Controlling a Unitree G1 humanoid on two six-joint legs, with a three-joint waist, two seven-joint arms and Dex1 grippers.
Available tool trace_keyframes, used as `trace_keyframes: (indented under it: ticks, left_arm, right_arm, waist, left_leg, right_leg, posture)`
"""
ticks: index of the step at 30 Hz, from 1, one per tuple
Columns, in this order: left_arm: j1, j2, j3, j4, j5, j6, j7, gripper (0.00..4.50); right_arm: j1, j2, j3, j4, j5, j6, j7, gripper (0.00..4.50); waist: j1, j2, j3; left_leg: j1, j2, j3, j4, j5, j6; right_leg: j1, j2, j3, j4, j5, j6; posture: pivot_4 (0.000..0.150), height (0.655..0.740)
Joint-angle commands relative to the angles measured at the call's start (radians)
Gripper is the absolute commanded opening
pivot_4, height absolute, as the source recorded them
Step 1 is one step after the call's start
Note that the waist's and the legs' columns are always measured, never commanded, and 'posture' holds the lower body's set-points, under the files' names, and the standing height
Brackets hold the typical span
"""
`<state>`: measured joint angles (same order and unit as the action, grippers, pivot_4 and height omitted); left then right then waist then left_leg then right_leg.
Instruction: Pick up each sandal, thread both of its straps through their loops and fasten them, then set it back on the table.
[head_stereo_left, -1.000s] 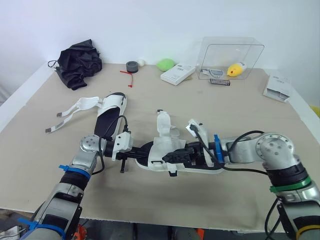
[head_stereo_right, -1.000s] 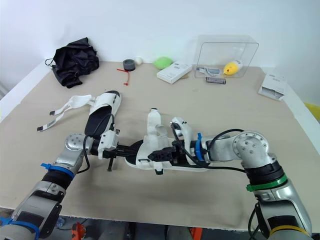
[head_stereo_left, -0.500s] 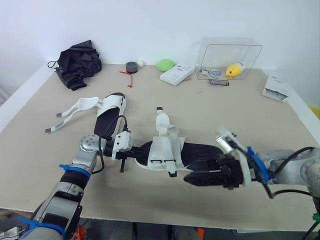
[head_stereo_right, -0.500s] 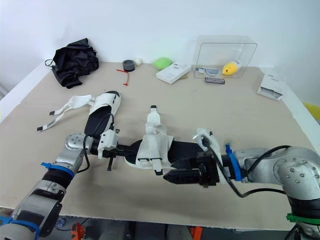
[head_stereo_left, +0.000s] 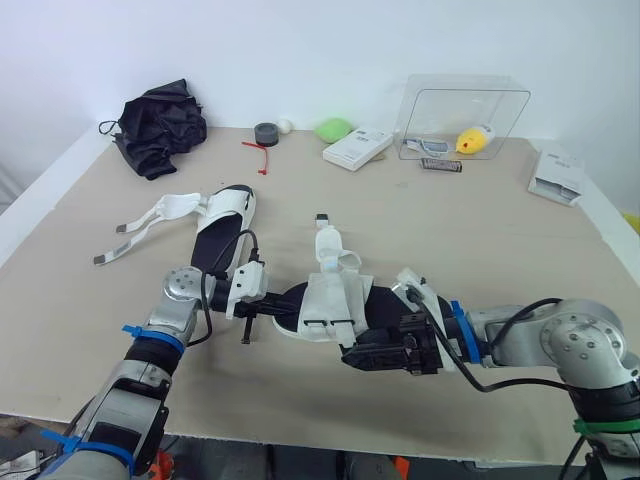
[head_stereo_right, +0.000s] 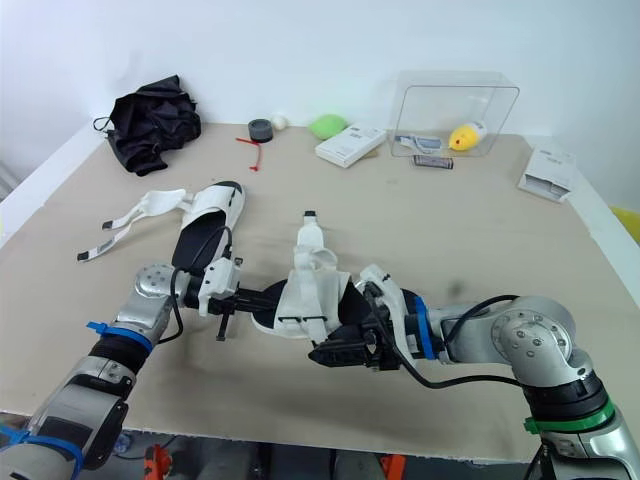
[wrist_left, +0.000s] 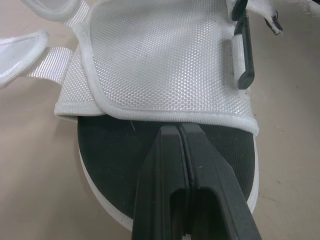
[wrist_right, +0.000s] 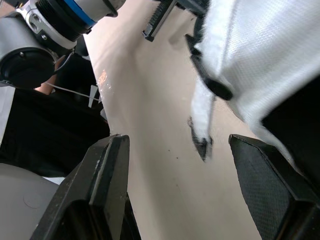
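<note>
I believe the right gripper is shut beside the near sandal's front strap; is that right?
Not quite: the right gripper is open, not shut, beside the near sandal's front strap; the right wrist view shows its fingers spread wide apart.

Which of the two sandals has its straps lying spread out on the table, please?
The farther sandal, on the robot's left; the nearer sandal has its strap folded over its sole.

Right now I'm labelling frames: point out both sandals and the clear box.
near sandal (head_stereo_left: 330, 298): left eye view, white strap.
far sandal (head_stereo_left: 213, 240): left eye view, black footbed.
clear box (head_stereo_left: 445, 110): left eye view, front wall.
</note>
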<state>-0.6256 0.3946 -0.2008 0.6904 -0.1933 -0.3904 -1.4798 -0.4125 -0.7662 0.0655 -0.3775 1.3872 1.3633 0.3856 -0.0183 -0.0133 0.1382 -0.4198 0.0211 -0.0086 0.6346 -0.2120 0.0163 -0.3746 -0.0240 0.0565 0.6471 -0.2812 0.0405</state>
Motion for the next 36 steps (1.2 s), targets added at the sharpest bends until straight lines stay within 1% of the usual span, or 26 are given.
trace_keyframes:
  ticks: [1,3,6,7,8,9,10,11,12,13,14,16,21,25,27,28,30,32,34,36]
  left_arm:
    - [0.049,0.034,-0.095,0.077,0.14,-0.024,0.0,0.0]
    - [0.047,0.033,-0.096,0.081,0.135,-0.028,0.004,0.0]
    - [0.045,0.035,-0.104,0.086,0.142,-0.042,0.01,0.0]
    - [0.045,0.034,-0.105,0.086,0.143,-0.043,0.01,0.0]
    - [0.046,0.033,-0.104,0.085,0.141,-0.041,0.011,0.0]
    - [0.047,0.031,-0.102,0.084,0.137,-0.038,0.012,0.0]
    - [0.048,0.031,-0.101,0.084,0.136,-0.037,0.012,0.0]
    - [0.049,0.03,-0.1,0.083,0.134,-0.035,0.012,0.0]
    - [0.049,0.03,-0.1,0.083,0.134,-0.034,0.012,0.0]
    - [0.05,0.028,-0.098,0.082,0.13,-0.03,0.012,0.0]
    - [0.051,0.023,-0.091,0.081,0.119,-0.015,0.013,0.0]
    - [0.052,0.015,-0.081,0.078,0.103,0.011,0.016,0.0]
    - [0.052,0.014,-0.084,0.085,0.106,0.015,0.018,0.0]
    - [0.05,0.013,-0.087,0.087,0.109,0.013,0.018,0.0]
    - [0.048,0.012,-0.088,0.09,0.112,0.011,0.02,0.0]
    - [0.046,0.011,-0.088,0.093,0.113,0.01,0.021,0.0]
    - [0.044,0.01,-0.087,0.096,0.112,0.01,0.022,0.0]
    - [0.044,0.009,-0.087,0.097,0.114,0.007,0.023,0.0]
    - [0.044,0.009,-0.087,0.098,0.115,0.006,0.024,0.0]
    - [0.044,0.009,-0.087,0.098,0.115,0.006,0.024,0.0]
  right_arm:
    - [-0.036,0.02,-0.013,0.008,0.042,0.014,-0.009,3.44]
    - [-0.044,0.03,-0.015,0.019,0.049,0.023,-0.017,3.44]
    - [-0.052,0.046,-0.018,0.048,0.056,0.032,-0.035,2.76]
    - [-0.054,0.049,-0.021,0.053,0.057,0.035,-0.037,2.21]
    - [-0.055,0.051,-0.024,0.056,0.061,0.038,-0.037,2.06]
    - [-0.056,0.054,-0.031,0.061,0.073,0.039,-0.04,1.74]
    - [-0.058,0.055,-0.034,0.063,0.08,0.039,-0.04,1.32]
    - [-0.06,0.053,-0.036,0.059,0.089,0.041,-0.037,1.15]
    - [-0.06,0.052,-0.037,0.056,0.095,0.042,-0.035,0.73]
    - [-0.06,0.048,-0.036,0.051,0.099,0.042,-0.034,0.21]
    - [-0.058,0.041,-0.035,0.033,0.103,0.041,-0.024,0.07]
    - [-0.052,0.027,-0.044,-0.003,0.123,0.038,-0.003,0.07]
    - [-0.064,-0.022,-0.13,-0.089,0.277,-0.03,0.1,0.07]
    - [-0.133,-0.039,-0.152,-0.071,0.426,-0.123,0.079,0.07]
    - [-0.185,-0.037,-0.134,-0.03,0.5,-0.175,0.021,0.07]
    - [-0.212,-0.026,-0.125,-0.018,0.493,-0.196,-0.011,0.07]
    - [-0.262,0.011,-0.089,0.045,0.489,-0.239,-0.127,0.07]
    - [-0.3,0.066,-0.064,0.135,0.483,-0.293,-0.269,0.07]
    - [-0.332,0.114,-0.049,0.236,0.515,-0.342,-0.405,0.07]
    - [-0.343,0.131,-0.048,0.279,0.526,-0.345,-0.454,0.07]
  waist:
    - [0.0,0.0,0.0]
    - [0.0,0.0,0.0]
    - [-0.001,0.0,0.0]
    - [-0.001,0.0,0.0]
    - [-0.001,0.0,0.0]
    - [-0.001,0.0,0.0]
    - [-0.001,0.0,0.0]
    - [-0.001,0.0,0.0]
    - [-0.001,0.0,0.0]
    - [-0.001,0.0,0.0]
    - [-0.001,0.0,0.0]
    - [-0.001,0.001,0.0]
    - [0.0,0.0,0.0]
    - [0.0,-0.001,0.0]
    - [-0.001,0.0,0.001]
    - [0.0,0.0,0.001]
    - [0.0,0.0,0.001]
    - [0.0,0.0,0.001]
    - [-0.001,0.0,0.001]
    - [-0.001,0.0,0.001]
  left_leg:
    - [0.0,0.0,0.0,0.0,0.0,0.0]
    - [0.001,0.001,0.0,0.0,0.0,0.0]
    - [0.001,0.001,0.0,0.0,0.0,0.0]
    - [0.001,0.001,0.0,0.0,0.0,0.0]
    - [0.001,0.001,0.0,0.0,0.0,0.0]
    - [0.001,0.001,0.0,0.0,0.0,0.0]
    - [0.001,0.001,0.0,0.0,0.0,0.0]
    - [0.001,0.001,0.0,0.0,0.0,0.0]
    - [0.001,0.001,0.0,0.0,0.0,0.0]
    - [0.001,0.001,0.0,0.0,0.0,0.0]
    - [0.001,0.001,0.0,0.0,0.0,0.0]
    - [0.001,0.001,0.0,0.0,0.0,0.0]
    - [0.001,0.001,0.0,0.0,0.0,0.0]
    - [0.002,0.001,0.0,0.001,0.0,0.0]
    - [0.002,0.002,0.001,0.001,0.0,0.001]
    - [0.002,0.002,0.001,0.001,0.001,0.001]
    - [0.001,0.002,0.002,0.001,0.001,0.001]
    - [0.0,0.002,0.002,0.001,0.001,0.001]
    - [-0.001,0.002,0.002,0.001,0.001,0.001]
    - [-0.001,0.002,0.003,0.001,0.001,0.001]
  right_leg:
    - [0.0,0.0,0.0,0.0,0.0,-0.001]
    - [0.0,0.001,0.0,0.0,0.001,-0.001]
    - [0.001,0.001,-0.001,0.0,0.001,-0.001]
    - [0.001,0.001,-0.001,0.0,0.001,-0.001]
    - [0.0,0.001,-0.001,0.0,0.001,-0.002]
    - [0.001,0.001,0.0,0.0,0.001,-0.002]
    - [0.001,0.001,0.0,0.0,0.001,-0.002]
    - [0.001,0.001,0.0,0.0,0.001,-0.002]
    - [0.001,0.001,0.0,0.0,0.001,-0.002]
    - [0.001,0.001,0.0,0.0,0.001,-0.002]
    - [0.001,0.001,-0.001,0.0,0.001,-0.002]
    - [0.001,0.001,-0.001,0.0,0.001,-0.001]
    - [0.001,0.001,-0.001,0.0,0.001,-0.001]
    - [0.002,0.0,0.0,0.0,0.0,0.002]
    - [0.001,0.0,-0.001,0.0,0.0,0.002]
    - [0.001,-0.001,-0.001,0.0,0.0,0.001]
    - [0.001,-0.002,-0.001,0.0,0.002,-0.001]
    - [0.001,-0.002,-0.001,0.0,0.002,-0.001]
    - [0.0,-0.002,-0.001,0.0,0.002,-0.001]
    - [0.0,-0.002,-0.001,0.0,0.002,-0.001]
  posture:
    - [0.15,0.74]
    - [0.15,0.74]
    - [0.15,0.74]
    - [0.15,0.74]
    - [0.15,0.74]
    - [0.15,0.74]
    - [0.15,0.74]
    - [0.15,0.74]
    - [0.15,0.74]
    - [0.15,0.74]
    - [0.15,0.74]
    - [0.15,0.74]
    - [0.15,0.74]
    - [0.15,0.74]
    - [0.15,0.74]
    - [0.15,0.74]
    - [0.15,0.74]
    - [0.15,0.74]
    - [0.15,0.74]
    - [0.15,0.74]
